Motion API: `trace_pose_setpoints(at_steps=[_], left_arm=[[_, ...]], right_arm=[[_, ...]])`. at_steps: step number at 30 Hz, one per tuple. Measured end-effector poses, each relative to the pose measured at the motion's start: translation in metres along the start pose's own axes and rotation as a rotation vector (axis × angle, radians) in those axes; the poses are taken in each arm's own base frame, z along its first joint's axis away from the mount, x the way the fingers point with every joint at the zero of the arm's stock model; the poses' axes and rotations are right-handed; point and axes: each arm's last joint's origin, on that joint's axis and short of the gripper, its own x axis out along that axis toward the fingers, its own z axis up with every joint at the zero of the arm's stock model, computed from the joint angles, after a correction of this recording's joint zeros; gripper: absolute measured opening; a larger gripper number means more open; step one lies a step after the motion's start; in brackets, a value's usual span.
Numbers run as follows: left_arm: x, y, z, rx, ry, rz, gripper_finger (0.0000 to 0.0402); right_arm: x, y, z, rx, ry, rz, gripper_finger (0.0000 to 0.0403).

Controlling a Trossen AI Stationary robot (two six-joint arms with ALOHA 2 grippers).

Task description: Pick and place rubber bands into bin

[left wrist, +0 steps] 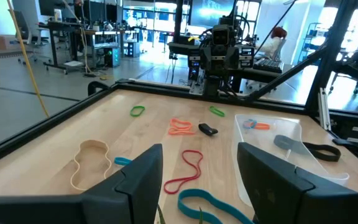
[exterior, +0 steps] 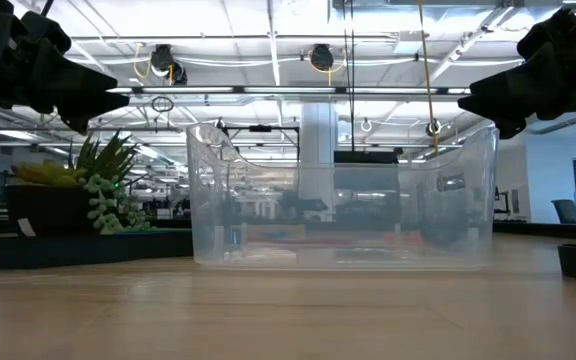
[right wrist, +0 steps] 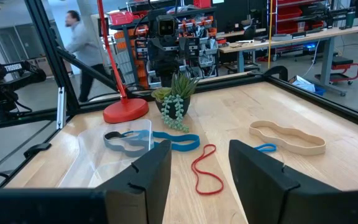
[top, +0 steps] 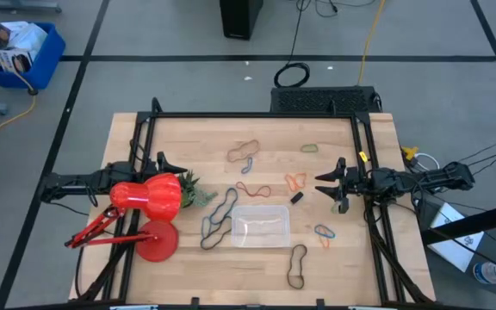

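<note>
Many rubber bands (top: 250,153) lie scattered over the wooden table (top: 188,138) in the high view, from upper centre to lower right. The clear bin (top: 260,226) sits at lower centre of that frame; whether any band lies inside cannot be told. The left gripper (top: 172,165), centre left, hovers with jaws parted, holding nothing. The right gripper (top: 327,186), centre right, likewise stands open and empty. A red desk lamp (top: 145,213) and a small green plant (top: 195,193) occupy the lower left. A white brand label is discernible on the black arm at upper left in the right wrist view.
</note>
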Motion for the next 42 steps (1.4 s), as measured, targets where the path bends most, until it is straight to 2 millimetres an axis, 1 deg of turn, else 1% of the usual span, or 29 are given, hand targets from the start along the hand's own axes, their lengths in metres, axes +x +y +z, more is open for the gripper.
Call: trace_pose_setpoints(at_steps=[29, 35, 42], left_arm=[[0.0000, 0.0000, 0.0002, 0.000, -0.001, 0.000, 0.0214], [0.0000, 0.0000, 0.0002, 0.000, -0.001, 0.000, 0.0214], [0.0000, -0.0003, 0.0027, -0.008, -0.027, -0.003, 0.0214]], right_arm=[[0.0001, -0.0003, -0.0016, -0.003, 0.016, -0.003, 0.0155], [0.0001, -0.0003, -0.0015, 0.044, 0.015, -0.005, 0.0155], [0.0001, -0.0004, -0.0015, 0.047, 0.015, -0.008, 0.0155]])
